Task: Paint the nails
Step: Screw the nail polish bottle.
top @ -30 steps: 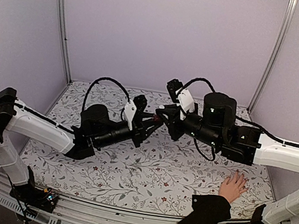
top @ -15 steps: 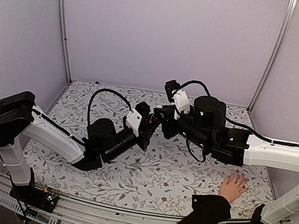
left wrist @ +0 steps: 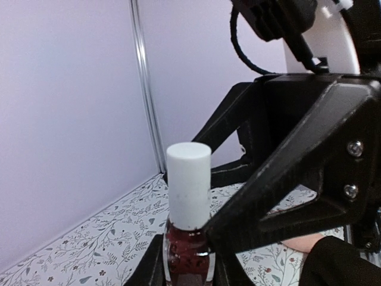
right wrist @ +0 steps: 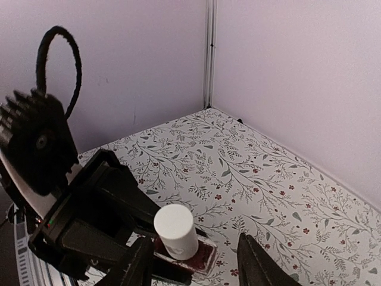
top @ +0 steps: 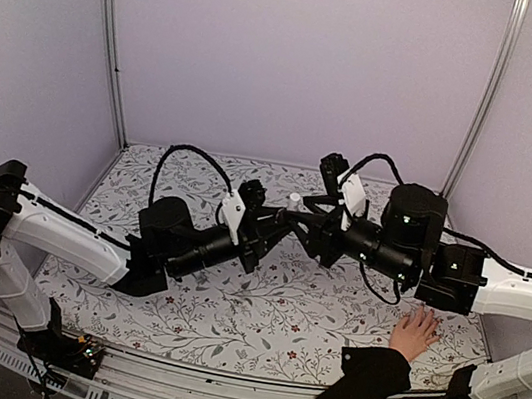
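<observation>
Two arms meet mid-table: left gripper (top: 281, 218) clamps the dark-red bottle (left wrist: 187, 253), right gripper (right wrist: 193, 263) has jaws spread near its white cap (right wrist: 175, 231). A misaligned closing could tip the bottle and spill polish; the nails (top: 427, 312) lie on a hand (top: 414, 334) at five o'clock.

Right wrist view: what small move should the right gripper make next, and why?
Probably close the right gripper on the white cap: its jaws stand open either side of it, while the left gripper holds the dark-red bottle, still capped.

Overhead overview; both wrist close-ups on bottle (left wrist: 188, 199)
</observation>
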You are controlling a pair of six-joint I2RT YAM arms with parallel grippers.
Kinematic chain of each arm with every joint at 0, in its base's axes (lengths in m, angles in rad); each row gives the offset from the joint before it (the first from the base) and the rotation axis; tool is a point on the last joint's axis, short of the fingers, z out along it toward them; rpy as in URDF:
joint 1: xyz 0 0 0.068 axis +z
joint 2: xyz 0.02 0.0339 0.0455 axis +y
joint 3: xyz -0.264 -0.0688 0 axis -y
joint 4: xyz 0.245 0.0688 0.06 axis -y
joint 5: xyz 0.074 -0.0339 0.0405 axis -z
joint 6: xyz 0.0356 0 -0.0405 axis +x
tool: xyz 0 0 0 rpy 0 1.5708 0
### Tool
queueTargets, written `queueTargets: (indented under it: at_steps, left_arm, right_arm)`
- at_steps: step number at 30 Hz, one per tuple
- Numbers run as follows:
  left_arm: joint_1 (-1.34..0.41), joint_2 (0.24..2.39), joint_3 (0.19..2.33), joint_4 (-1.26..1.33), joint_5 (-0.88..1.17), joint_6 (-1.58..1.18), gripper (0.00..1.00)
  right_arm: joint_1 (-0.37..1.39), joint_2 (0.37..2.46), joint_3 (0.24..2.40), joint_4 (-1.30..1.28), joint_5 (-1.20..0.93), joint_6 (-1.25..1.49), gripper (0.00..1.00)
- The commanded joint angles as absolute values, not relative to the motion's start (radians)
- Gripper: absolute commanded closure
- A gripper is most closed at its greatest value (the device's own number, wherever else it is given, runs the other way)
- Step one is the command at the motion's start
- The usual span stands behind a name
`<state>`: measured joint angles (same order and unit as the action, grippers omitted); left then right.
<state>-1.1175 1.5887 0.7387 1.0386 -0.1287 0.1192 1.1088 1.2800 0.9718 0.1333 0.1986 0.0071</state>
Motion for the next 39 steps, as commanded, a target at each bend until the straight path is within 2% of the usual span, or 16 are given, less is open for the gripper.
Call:
queueTargets:
  at_steps: [1, 3, 7, 17, 25, 31, 34, 39]
  left_arm:
    - [-1.088, 1.523, 0.731, 0.996, 0.101, 0.064, 1.0]
    - [-1.065, 1.518, 0.746, 0.956, 0.225, 0.037, 1.0]
    - [-1.045, 1.525, 0.778, 0.903, 0.447, 0.021, 1.0]
    - [-1.036, 1.61, 0.869, 0.857, 0.889, -0.041, 1.0]
    - [-1.036, 1.658, 0.914, 0.87, 1.024, -0.093, 1.0]
    - [-1.034, 1.661, 0.913, 0.886, 1.036, -0.112, 1.0]
    - [-1.03, 1.665, 0.91, 0.908, 1.046, -0.129, 1.0]
    - [-1.028, 1.664, 0.906, 0.916, 1.037, -0.13, 1.0]
  right_arm:
    - [1.111, 1.168, 0.914, 0.069, 0.079, -0.081, 0.45]
    - [1.109, 1.131, 0.921, 0.024, 0.028, -0.118, 0.4]
    - [1.109, 1.117, 0.961, -0.101, -0.092, -0.174, 0.37]
    - [1.108, 1.1, 1.043, -0.236, -0.376, -0.25, 0.4]
    - [1.109, 1.12, 1.068, -0.25, -0.552, -0.282, 0.57]
    - [1.108, 1.136, 1.07, -0.268, -0.589, -0.303, 0.73]
    - [1.109, 1.143, 1.063, -0.265, -0.589, -0.31, 0.77]
    - [1.11, 1.156, 1.072, -0.271, -0.588, -0.311, 1.0]
